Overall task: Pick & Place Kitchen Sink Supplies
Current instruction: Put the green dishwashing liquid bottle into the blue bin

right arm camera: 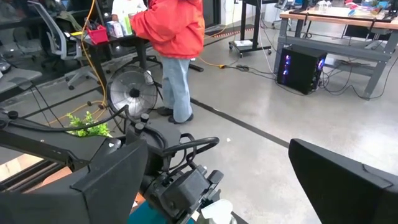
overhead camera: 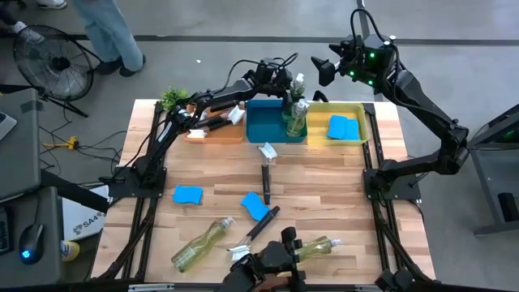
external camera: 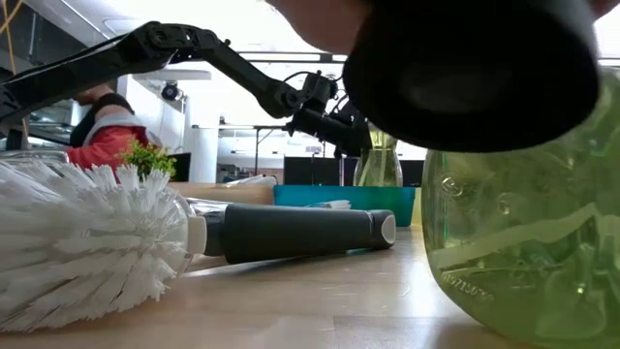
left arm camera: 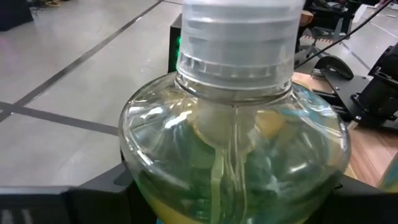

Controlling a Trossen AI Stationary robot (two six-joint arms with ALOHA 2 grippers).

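Left gripper (overhead camera: 285, 88) is straddling upright clear bottle of yellow-green liquid (overhead camera: 296, 116) in blue bin (overhead camera: 261, 123), grip state unclear; right gripper (overhead camera: 326, 66) waiting open.

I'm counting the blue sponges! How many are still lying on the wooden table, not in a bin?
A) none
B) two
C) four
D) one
B: the high view shows two sponges on the bare table, one near the left edge and one toward the middle; the other blue ones lie in the yellow bin.
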